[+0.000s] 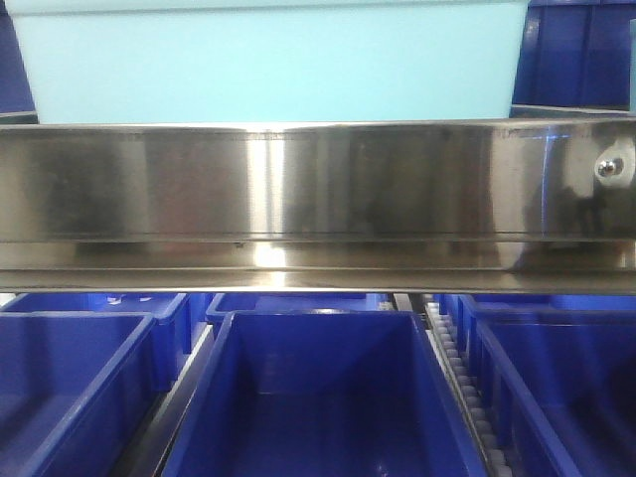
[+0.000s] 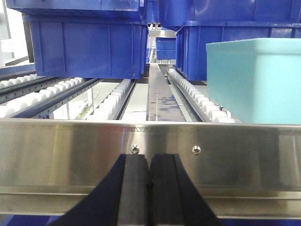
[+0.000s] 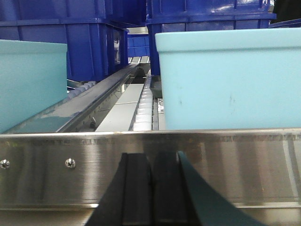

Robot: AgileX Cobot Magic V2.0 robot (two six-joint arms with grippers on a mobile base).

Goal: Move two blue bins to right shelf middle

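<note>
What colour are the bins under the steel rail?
Dark blue; the bins show best in the front-facing view.

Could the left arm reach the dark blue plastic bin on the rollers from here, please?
Probably not yet: the stainless steel rail crosses in front of the shut left hand, and the dark blue plastic bin stands well back.

Under one steel rail [image 1: 318,189] my front camera shows three blue bins [image 1: 70,388] [image 1: 318,397] [image 1: 566,397] in the near row, and one teal bin [image 1: 268,60] above it. My right wrist camera shows two teal bins [image 3: 28,80] [image 3: 230,80] and, behind them, stacks of blue bins [image 3: 51,47] [image 3: 207,21]
</note>
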